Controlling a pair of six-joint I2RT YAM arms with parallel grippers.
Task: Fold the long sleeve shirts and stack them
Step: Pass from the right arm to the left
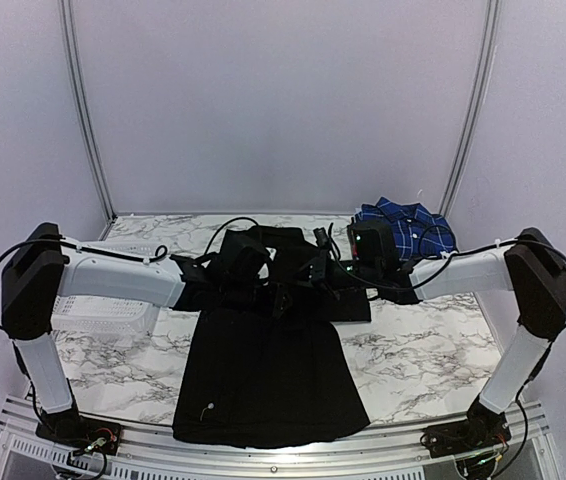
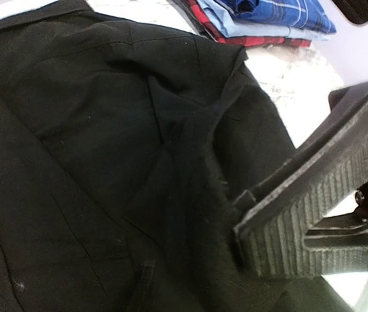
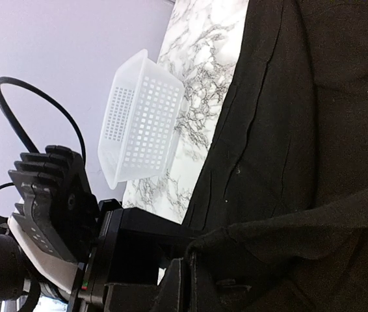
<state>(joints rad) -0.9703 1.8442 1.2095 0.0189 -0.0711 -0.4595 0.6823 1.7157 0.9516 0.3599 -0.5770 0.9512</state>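
Black shirt (image 1: 263, 370) lies between mesh basket (image 1: 103, 312) and folded shirts (image 1: 408, 225)

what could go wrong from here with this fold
1. The right gripper is shut on just a thin ridge of the black shirt; it may slip out mid-fold.
2. The right arm passes close by the stack; a swing could topple it.
3. The left arm hangs over the basket and could nudge it.

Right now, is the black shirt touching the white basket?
Apart. The right wrist view shows a strip of bare marble table between the black shirt edge and the white basket.
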